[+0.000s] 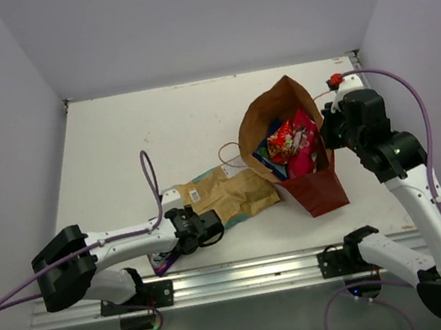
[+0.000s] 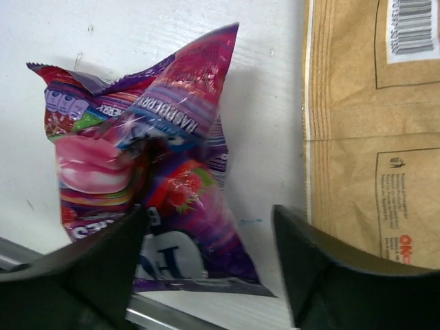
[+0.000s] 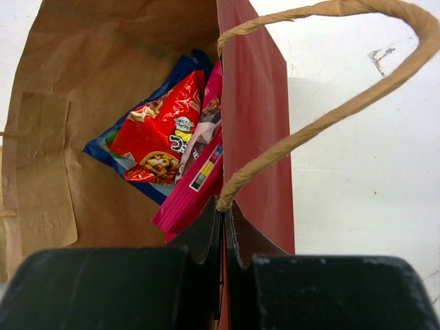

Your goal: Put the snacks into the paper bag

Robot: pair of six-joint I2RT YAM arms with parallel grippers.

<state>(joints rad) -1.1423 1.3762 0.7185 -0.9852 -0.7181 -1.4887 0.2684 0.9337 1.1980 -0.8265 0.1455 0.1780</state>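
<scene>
The paper bag (image 1: 320, 186) lies open toward the far side, with the red-orange packet (image 1: 282, 142), pink packet (image 1: 307, 145) and blue packet (image 1: 264, 157) inside. My right gripper (image 1: 329, 135) is shut on the bag's red-brown side wall (image 3: 254, 130), at the base of a string handle (image 3: 330, 110). The wrist view shows the red-orange packet (image 3: 161, 130), blue packet (image 3: 103, 148) and pink packet (image 3: 196, 189) inside. My left gripper (image 2: 206, 237) is open just above the purple FOX'S packet (image 2: 165, 165), which lies on the table with its lower end between the fingers. The tan kraft pouch (image 2: 371, 137) lies beside it.
The tan pouch (image 1: 226, 194) lies between the left gripper (image 1: 202, 230) and the bag. The purple packet (image 1: 166, 264) sits at the table's near edge by the metal rail (image 1: 249, 275). White walls enclose the table on three sides.
</scene>
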